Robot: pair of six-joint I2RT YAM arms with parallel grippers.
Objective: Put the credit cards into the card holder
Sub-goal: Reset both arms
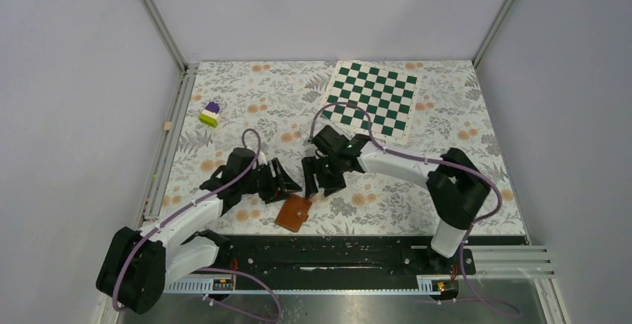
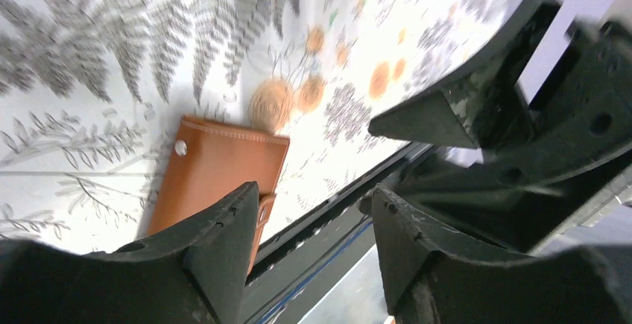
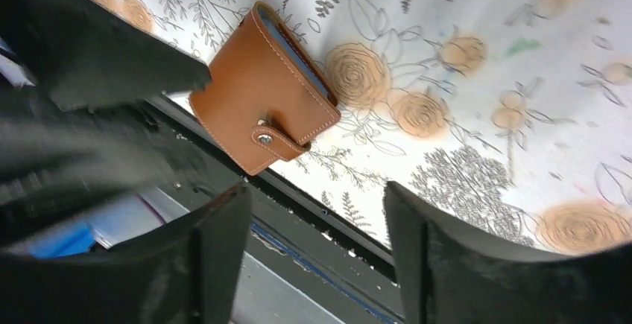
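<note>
The brown card holder [image 1: 294,213] lies snapped shut on the flowered table [image 1: 246,86], close to its near edge and about midway along it. The left gripper [image 2: 311,201] and right gripper [image 3: 317,194] hang just beside it, both with fingers spread apart and holding nothing.

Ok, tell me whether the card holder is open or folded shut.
Folded shut: the card holder lies flat, its snap tab fastened over the edge.
</note>
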